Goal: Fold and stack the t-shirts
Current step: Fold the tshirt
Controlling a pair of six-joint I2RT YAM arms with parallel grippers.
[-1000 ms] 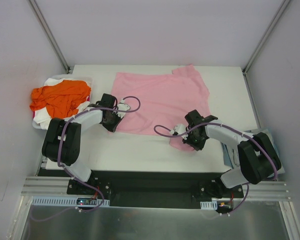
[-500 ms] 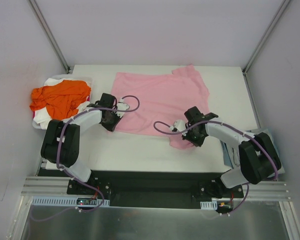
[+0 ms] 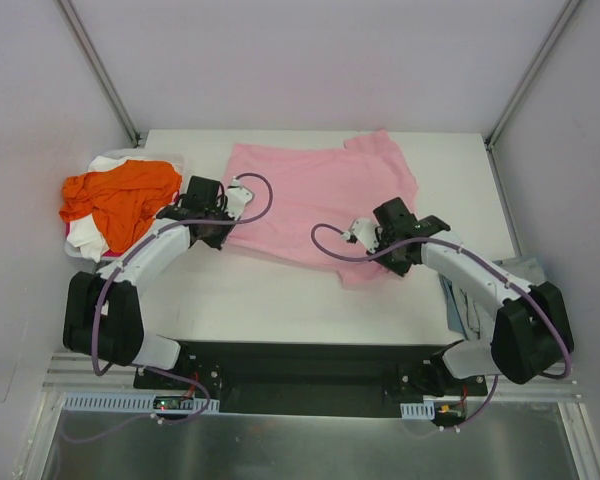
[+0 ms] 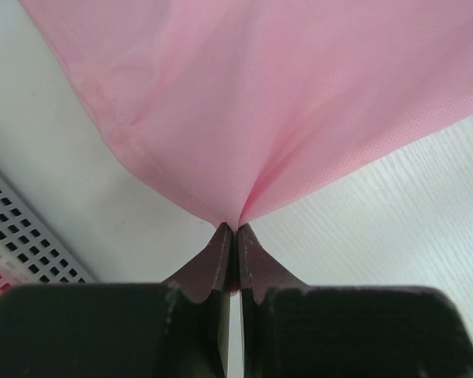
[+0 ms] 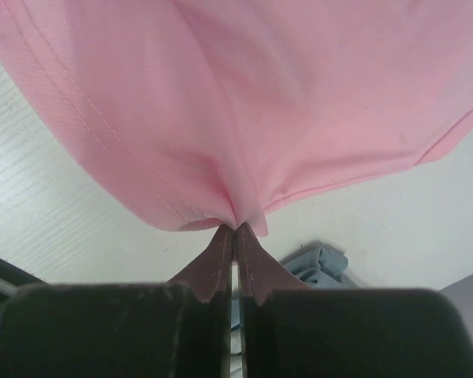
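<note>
At the far left, a white perforated plastic basket [image 3: 176,158] sits on the edge of the white tabletop [image 3: 260,300]. A crumpled orange t-shirt [image 3: 120,195] is heaped in it, on top of a rumpled white t-shirt [image 3: 103,163].

Just beside the basket, the left hand [image 4: 235,230] has its dark fingers pressed together on the near left edge of the light pink cotton t-shirt [image 3: 320,195]. The cloth is drawn up into a small peak where they pinch it.

The pink shirt lies spread across the middle of the tabletop. One sleeve points to the far right corner.

Further right, the right hand [image 5: 236,228] is closed the same way. It pinches the shirt's near right hem, and the fabric is gathered into folds at the fingertips.

Beyond it, at the right edge of the tabletop, lies a folded grey-blue t-shirt [image 5: 319,264], partly hidden behind the right arm.
</note>
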